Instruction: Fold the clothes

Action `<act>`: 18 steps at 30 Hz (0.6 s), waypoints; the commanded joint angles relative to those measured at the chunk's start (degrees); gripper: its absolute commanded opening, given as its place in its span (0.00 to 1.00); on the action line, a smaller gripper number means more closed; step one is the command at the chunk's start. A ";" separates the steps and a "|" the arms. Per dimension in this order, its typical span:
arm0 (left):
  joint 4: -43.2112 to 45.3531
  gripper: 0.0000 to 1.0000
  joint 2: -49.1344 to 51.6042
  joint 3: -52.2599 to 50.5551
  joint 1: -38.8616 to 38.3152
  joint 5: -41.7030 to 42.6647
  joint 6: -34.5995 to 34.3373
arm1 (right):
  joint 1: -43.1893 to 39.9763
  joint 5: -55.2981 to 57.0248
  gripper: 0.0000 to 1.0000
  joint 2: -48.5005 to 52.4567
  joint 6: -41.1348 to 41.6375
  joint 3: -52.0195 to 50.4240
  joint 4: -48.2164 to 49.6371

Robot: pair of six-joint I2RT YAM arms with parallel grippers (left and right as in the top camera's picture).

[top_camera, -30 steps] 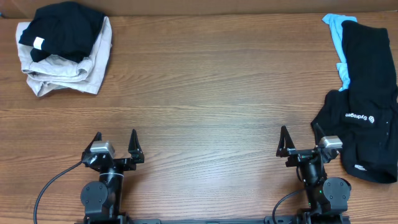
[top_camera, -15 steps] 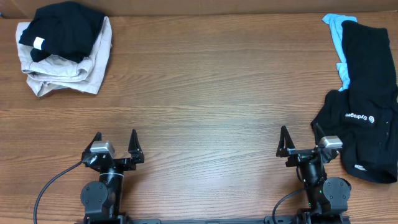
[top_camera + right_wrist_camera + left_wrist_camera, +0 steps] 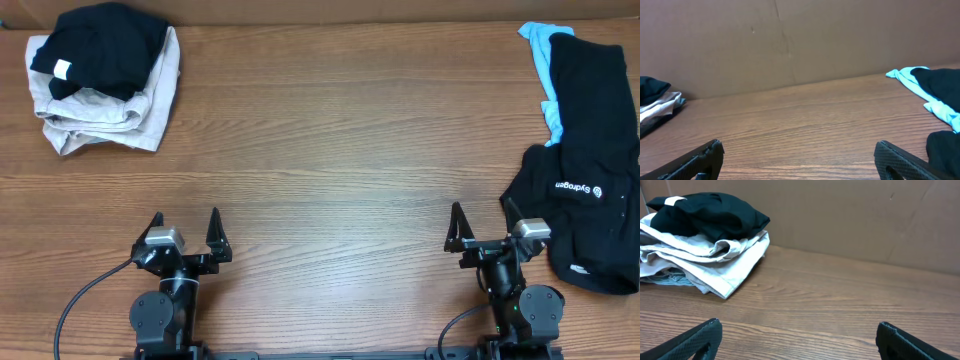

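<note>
A large black shirt (image 3: pixel 588 170) with a small white logo lies crumpled at the table's right edge, over a light blue garment (image 3: pixel 543 60) that shows again in the right wrist view (image 3: pixel 920 85). At the far left corner sits a folded stack: a black garment (image 3: pixel 100 48) on beige ones (image 3: pixel 110 115), also in the left wrist view (image 3: pixel 715 245). My left gripper (image 3: pixel 186 225) rests at the near edge, open and empty. My right gripper (image 3: pixel 484 218) is open too, just left of the black shirt's hem, holding nothing.
The wooden table (image 3: pixel 330 150) stretches bare between the two piles. A brown cardboard wall (image 3: pixel 790 40) stands along the far edge. A black cable (image 3: pixel 80 295) runs from the left gripper to the near left.
</note>
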 commanded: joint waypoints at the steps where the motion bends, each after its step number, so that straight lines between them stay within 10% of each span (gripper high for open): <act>1: 0.04 1.00 -0.57 -0.31 -0.37 -0.61 -0.39 | -0.37 0.39 1.00 -0.52 -0.04 -0.59 0.22; 18: 0.02 1.00 -0.57 -0.31 -0.37 -0.66 -0.39 | -0.37 0.39 1.00 -0.52 -0.02 -0.59 0.22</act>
